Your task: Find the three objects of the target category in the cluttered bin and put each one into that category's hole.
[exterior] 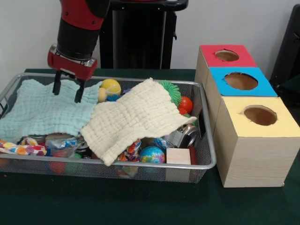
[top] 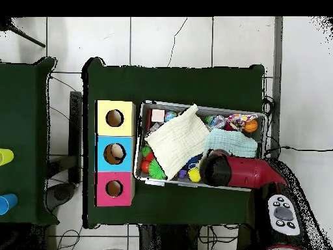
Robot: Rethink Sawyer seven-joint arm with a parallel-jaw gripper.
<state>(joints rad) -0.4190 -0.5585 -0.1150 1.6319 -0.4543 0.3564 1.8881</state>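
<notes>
My gripper [exterior: 68, 92] hangs open just above the mint cloth [exterior: 42, 111] at the left back of the wire bin [exterior: 212, 150], with nothing between its fingers. A cream cloth [exterior: 136, 117] drapes over the middle of the bin. Around it show a yellow ball [exterior: 110, 86], a green spiky ball [exterior: 171, 91], an orange ball [exterior: 186, 104], a globe ball [exterior: 152, 154], a wooden block [exterior: 178, 156] and a metal can [exterior: 185, 136]. In the overhead view the arm [top: 234, 170] covers the gripper.
Three wooden boxes stand beside the bin, each with a round hole: red [exterior: 227, 56], blue [exterior: 241, 81], yellow [exterior: 260, 115]. In the overhead view something tan lies inside the blue box's hole [top: 115, 153]. Colourful toys [exterior: 28, 147] crowd the bin's front left.
</notes>
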